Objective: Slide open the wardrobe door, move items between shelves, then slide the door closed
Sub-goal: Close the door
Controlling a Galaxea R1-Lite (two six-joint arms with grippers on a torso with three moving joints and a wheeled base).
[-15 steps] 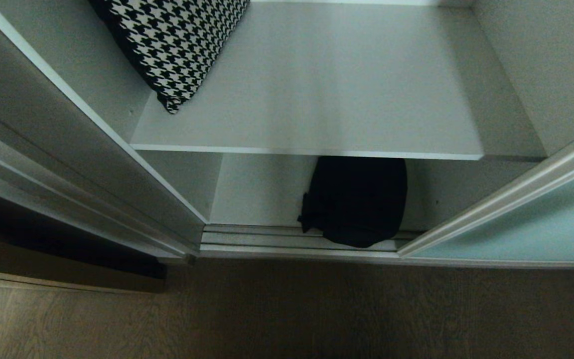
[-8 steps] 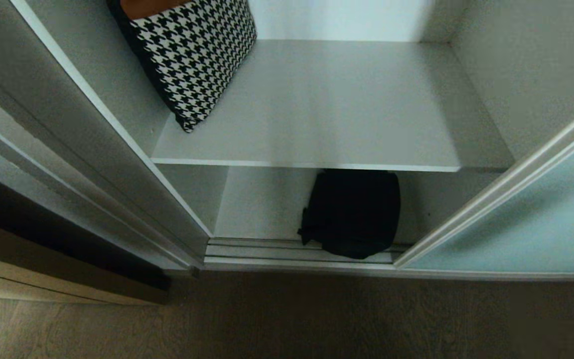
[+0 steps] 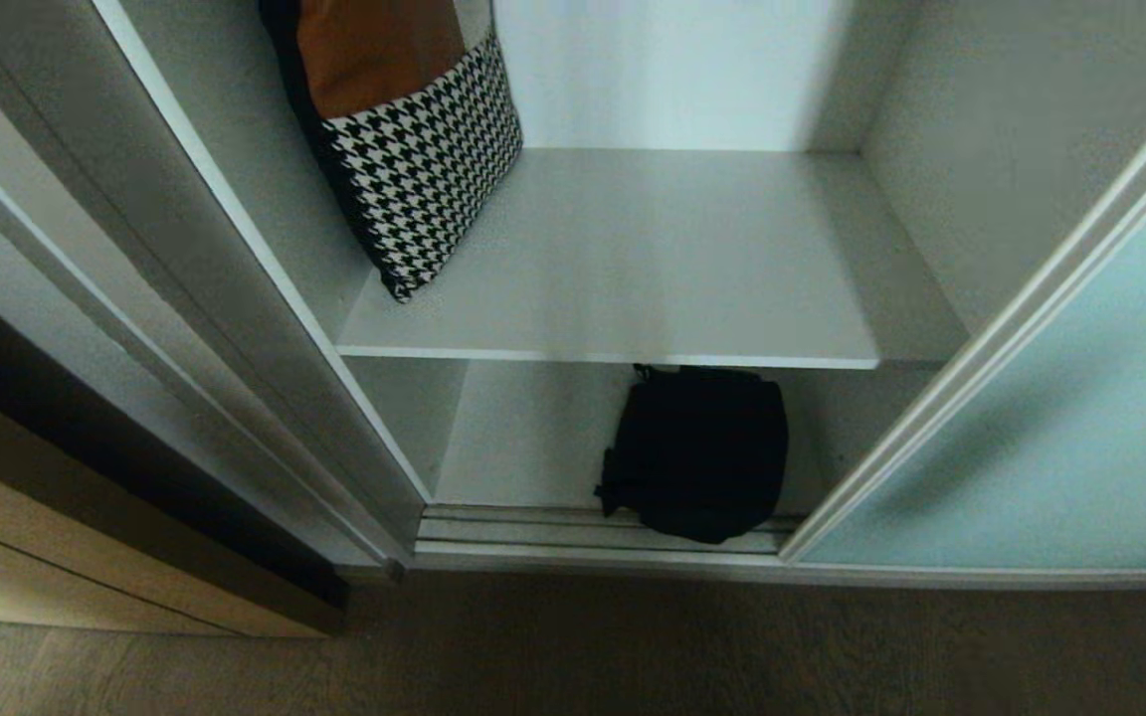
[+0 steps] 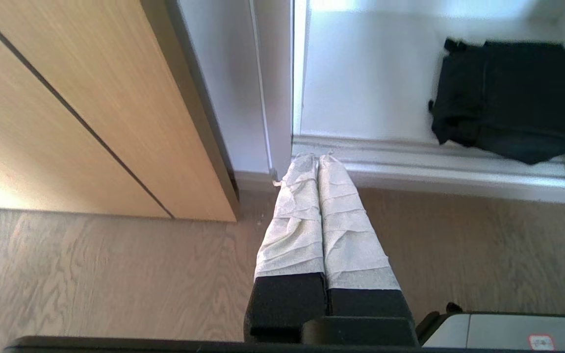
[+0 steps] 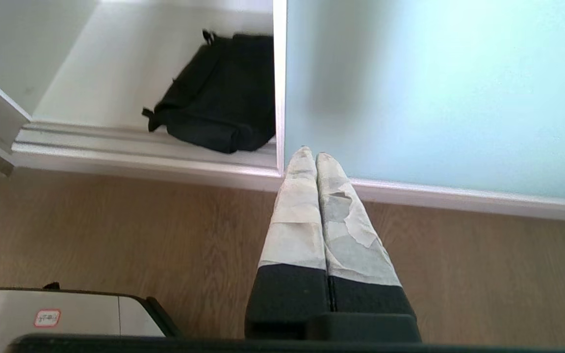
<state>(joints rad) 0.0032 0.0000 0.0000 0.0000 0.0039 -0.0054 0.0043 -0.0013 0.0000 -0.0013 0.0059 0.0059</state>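
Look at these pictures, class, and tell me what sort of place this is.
Probably a bedroom or dressing area at a built-in wardrobe: a frosted aqua sliding door on floor tracks, white shelves holding a houndstooth cushion, a black bag below, and wood-look flooring.

The head camera looks steeply down from in front of the open wardrobe, taking in a shelf (image 3: pixel 633 268), the bottom compartment with the bag (image 3: pixel 702 452), the door (image 3: pixel 1050 438) at right and a strip of floor (image 3: pixel 573 646) nearest. Both wrist cameras sit low over the floor, facing the wardrobe along closed fingers. The left one sees the bag (image 4: pixel 513 98) from the left, the right one the bag (image 5: pixel 223 93) beside the door (image 5: pixel 434 93). All three views share the bag.
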